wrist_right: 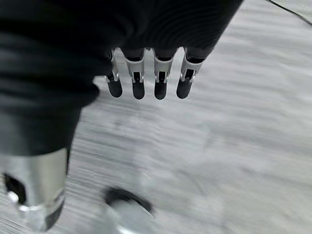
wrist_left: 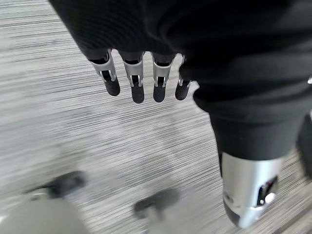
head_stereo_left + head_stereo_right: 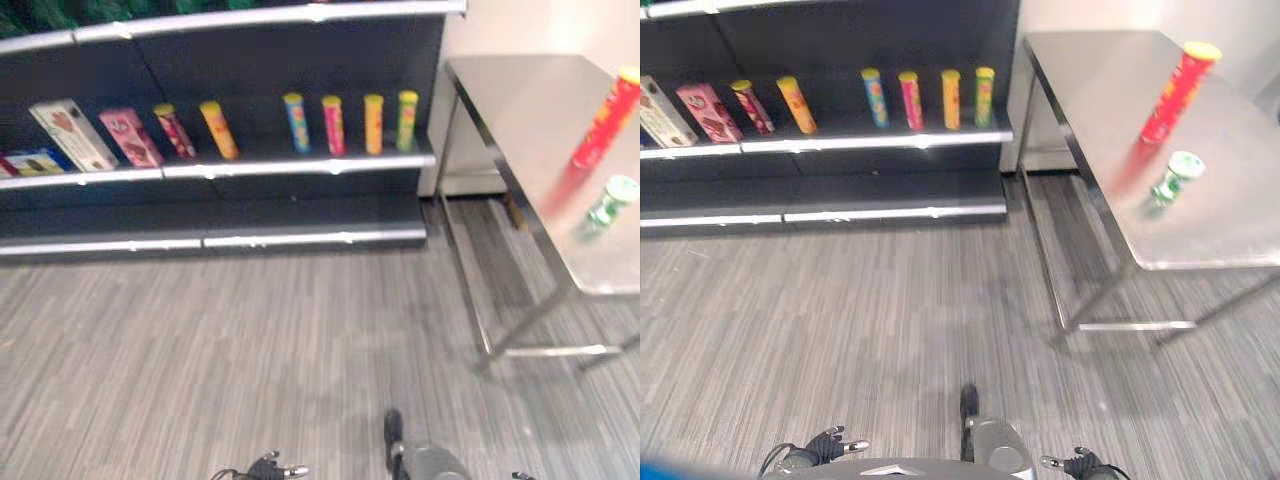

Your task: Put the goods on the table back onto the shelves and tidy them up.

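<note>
On the steel table (image 3: 1110,90) at the right, a tall red can with a yellow lid (image 3: 1178,92) stands upright. A small green and white can (image 3: 1172,179) is near it, closer to the table's front edge. My left hand (image 2: 136,83) hangs low over the grey floor with straight fingers and nothing in it. My right hand (image 1: 146,80) hangs the same way, open and holding nothing. Both hands show at the lower edge of the right eye view, the left hand (image 3: 825,443) and the right hand (image 3: 1080,463), far from the table and the shelves.
The dark shelf unit (image 3: 300,165) stands ahead on the left. Its middle shelf carries several upright cans (image 3: 333,125) and boxes (image 3: 130,137) standing at the left. Grey striped floor (image 3: 250,340) lies between me and the shelves.
</note>
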You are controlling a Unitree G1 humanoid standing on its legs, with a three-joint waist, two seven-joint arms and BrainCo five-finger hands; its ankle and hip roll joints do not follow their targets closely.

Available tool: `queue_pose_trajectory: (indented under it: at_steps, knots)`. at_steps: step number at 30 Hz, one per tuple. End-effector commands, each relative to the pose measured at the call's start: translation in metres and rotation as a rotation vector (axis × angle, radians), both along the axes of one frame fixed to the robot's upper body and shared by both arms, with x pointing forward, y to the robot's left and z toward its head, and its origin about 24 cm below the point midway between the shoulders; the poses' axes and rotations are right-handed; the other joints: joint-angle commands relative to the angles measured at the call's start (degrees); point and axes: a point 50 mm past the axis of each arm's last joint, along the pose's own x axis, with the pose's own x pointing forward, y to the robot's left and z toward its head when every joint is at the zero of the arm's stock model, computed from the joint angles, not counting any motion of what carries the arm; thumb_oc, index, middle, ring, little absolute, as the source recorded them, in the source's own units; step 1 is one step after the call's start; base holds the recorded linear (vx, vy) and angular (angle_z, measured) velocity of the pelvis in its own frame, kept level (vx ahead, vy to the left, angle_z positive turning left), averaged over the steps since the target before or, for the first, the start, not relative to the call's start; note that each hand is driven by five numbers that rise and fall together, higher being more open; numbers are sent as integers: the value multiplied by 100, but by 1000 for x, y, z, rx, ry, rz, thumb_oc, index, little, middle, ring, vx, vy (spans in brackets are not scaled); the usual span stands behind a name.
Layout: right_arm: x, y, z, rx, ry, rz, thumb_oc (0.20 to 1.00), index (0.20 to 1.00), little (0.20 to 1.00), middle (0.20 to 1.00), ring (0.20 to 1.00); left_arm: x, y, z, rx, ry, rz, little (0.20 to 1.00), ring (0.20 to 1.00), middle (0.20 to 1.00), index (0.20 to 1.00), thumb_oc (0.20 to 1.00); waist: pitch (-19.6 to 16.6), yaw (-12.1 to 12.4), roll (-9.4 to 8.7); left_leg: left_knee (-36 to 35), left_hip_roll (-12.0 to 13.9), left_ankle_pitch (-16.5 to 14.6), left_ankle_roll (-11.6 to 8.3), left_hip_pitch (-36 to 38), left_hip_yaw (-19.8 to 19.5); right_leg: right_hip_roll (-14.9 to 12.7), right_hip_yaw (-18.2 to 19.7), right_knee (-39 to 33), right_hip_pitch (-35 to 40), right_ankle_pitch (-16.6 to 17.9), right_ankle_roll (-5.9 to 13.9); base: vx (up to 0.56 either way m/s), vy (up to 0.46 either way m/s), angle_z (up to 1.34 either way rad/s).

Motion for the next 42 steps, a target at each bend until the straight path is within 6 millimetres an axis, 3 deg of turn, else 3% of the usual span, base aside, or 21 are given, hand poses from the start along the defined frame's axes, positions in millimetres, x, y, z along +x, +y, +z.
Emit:
queue_pose_trajectory:
  at_steps: [1,2,3,5,6,8,9,10,11,12,14,16,17,18,23,28,33,38,39,40,42]
  knots:
    - [5,-2,2,-4,-23,3,1000,1000,1000,1000,1000,25,10,10,38,-81,-44,1000,1000,1000,1000,1000,90,-207,-153,703,-117,386,-337,-188,-14,-119,178,-370,-68,105,560,160,-76,26]
    - [6,-2,2,-4,-23,3,1000,1000,1000,1000,1000,25,10,10,38,-81,-44,1000,1000,1000,1000,1000,97,-208,-150,714,-113,378,-338,-186,-14,-115,177,-374,-60,106,559,240,-112,9]
    - [5,-2,2,-2,-22,4,1000,1000,1000,1000,1000,23,10,9,35,-76,-35,1000,1000,1000,1000,1000,95,-185,-161,1095,-103,599,-432,-288,35,-64,196,-415,91,35,491,161,-78,-12]
    - [5,-1,1,2,-17,10,1000,1000,1000,1000,1000,19,11,8,35,-62,-19,1000,1000,1000,1000,1000,145,-96,-255,2145,-139,1039,-477,-685,75,-18,287,-541,444,-108,337,228,-125,-25]
    - [9,0,2,4,-25,15,1000,1000,1000,1000,1000,21,12,9,35,-72,-12,1000,1000,1000,1000,1000,270,9,-370,2950,-304,1297,-447,-1091,-24,-70,389,-585,619,-149,258,163,-116,-28]
    - [11,-1,2,-3,-29,16,1000,1000,1000,1000,1000,23,12,10,39,-78,-10,1000,1000,1000,1000,1000,355,59,-444,3411,-393,1323,-380,-1348,10,-113,442,-629,738,-163,237,105,-77,-37]
    - [13,-2,3,-13,-22,22,1000,1000,1000,1000,1000,27,14,12,42,-95,7,1000,1000,1000,1000,1000,531,221,-593,3737,-313,883,-124,-2008,286,-218,600,-662,966,-274,242,146,-53,-43]
    - [13,-1,3,-13,-20,24,1000,1000,1000,1000,1000,27,14,12,38,-99,12,1000,1000,1000,1000,1000,540,273,-621,3598,-247,827,-60,-2143,395,-242,635,-671,1056,-316,256,275,-16,-29]
    - [12,-1,2,-15,-17,23,1000,1000,1000,1000,1000,27,13,12,38,-101,13,1000,1000,1000,1000,1000,590,351,-687,2775,-65,527,6,-2395,530,-354,738,-688,1173,-370,340,173,42,-42]
    - [12,-1,2,-15,-17,23,1000,1000,1000,1000,1000,27,13,12,38,-101,13,1000,1000,1000,1000,1000,614,375,-686,2762,-58,514,8,-2348,552,-351,758,-689,1203,-377,343,249,126,-59]
    - [10,0,2,-20,-9,29,1000,1000,1000,1000,1000,23,14,11,45,-90,8,1000,1000,1000,1000,1000,645,547,-561,983,14,832,-112,-2502,300,-301,940,-739,1424,-559,423,201,132,-65]
    - [10,0,2,-19,-9,29,1000,1000,1000,1000,1000,23,14,11,45,-90,8,1000,1000,1000,1000,1000,637,540,-567,949,7,860,-112,-2499,296,-307,934,-740,1415,-556,424,124,74,-33]
    - [7,0,1,-26,-1,27,1000,1000,1000,1000,1000,21,13,9,46,-84,15,1000,1000,1000,1000,1000,603,649,-447,226,-20,1319,-236,-2644,-335,-210,1101,-755,1545,-663,459,385,277,-68]
    - [1,-1,0,-30,19,23,1000,1000,1000,1000,1000,14,12,6,40,-56,31,1000,1000,1000,1000,1000,510,649,-290,-451,-11,1446,-360,-2417,-718,-183,1347,-695,1699,-814,505,385,276,-82]
    - [-7,1,-3,-17,45,0,1000,1000,1000,1000,1000,8,14,5,51,-35,22,1000,1000,1000,1000,1000,296,590,-246,-493,-48,1339,-300,-2059,-366,-447,1478,-627,1698,-844,657,182,253,-90]
    - [-7,3,-4,2,38,-63,1000,1000,1000,1000,1000,17,25,10,88,-62,0,1000,1000,1000,1000,1000,166,430,-275,-414,-392,881,146,-1774,306,-917,1966,-329,1363,-724,1029,102,335,-79]
    - [-6,0,-3,11,13,-123,1000,1000,1000,1000,1000,20,29,12,102,-64,-7,1000,1000,1000,1000,1000,239,340,-246,-374,-480,721,288,-1666,514,-911,2091,399,999,-711,1115,40,167,-41]
    - [-9,-7,-1,-3,1,-170,1000,1000,1000,1000,1000,21,36,15,120,-65,-4,1000,1000,1000,1000,1000,444,229,-237,-448,-440,648,345,-1479,723,-834,1857,1107,495,-449,1205,14,79,-40]
    - [-13,-9,-1,-7,8,-182,1000,1000,1000,1000,1000,20,38,15,125,-61,-8,1000,1000,1000,1000,1000,454,210,-247,-463,-439,610,340,-1417,759,-860,1736,1026,453,-418,1193,92,-20,-39]
    - [-26,-18,0,-29,33,-232,1000,1000,1000,1000,1000,20,43,16,138,-61,-8,1000,1000,1000,1000,1000,448,189,-303,-475,-436,515,317,-1361,837,-937,1342,331,387,-278,1111,93,-20,-28]
    - [-28,-20,0,-34,36,-249,1000,1000,1000,1000,1000,21,44,17,143,-64,-8,1000,1000,1000,1000,1000,463,182,-314,-462,-431,514,314,-1381,844,-951,1237,195,368,-232,1091,62,-42,-19]
